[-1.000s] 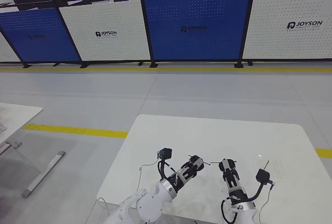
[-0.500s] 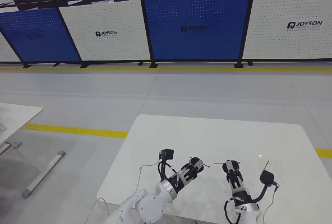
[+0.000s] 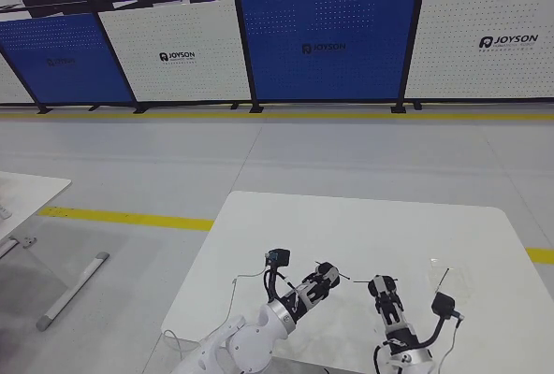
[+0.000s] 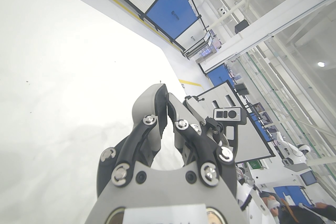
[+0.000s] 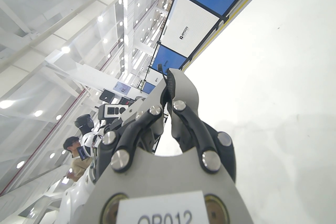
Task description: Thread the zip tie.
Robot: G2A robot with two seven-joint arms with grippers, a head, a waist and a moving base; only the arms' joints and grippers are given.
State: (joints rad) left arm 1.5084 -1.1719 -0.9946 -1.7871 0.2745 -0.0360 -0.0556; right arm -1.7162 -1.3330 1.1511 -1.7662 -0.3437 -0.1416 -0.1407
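Zip ties (image 5: 160,69): 2, thin black strips, held above the table at the spot nearest the robot. The narrow end of 1 pokes out past the tips of R gripper (image 5: 169,76), which is clenched on it. From above they read as 2 hairline strands, ends apart in the gap btwn the 2 grippers. L gripper (image 4: 166,93) is just beside, fingers pressed together too, w/ a dark sliver of the other tie at its tip, so each gripper pinches its own tie. Head & teeth are too small to tell. Both grippers sit over the near part of 1 white table (image 3: 286,224). Farther out, toward the R side, 1 clear bag (image 3: 453,271) lies flat on the table w/ 1 dark strip in it, apart from the grippers. Beyond the table is grey floor (image 3: 258,150) w/ 2 yellow lines (image 3: 127,218), then a row of panels (image 3: 326,47): 2 blue & 3 white, 1 of the white cut by the edge.
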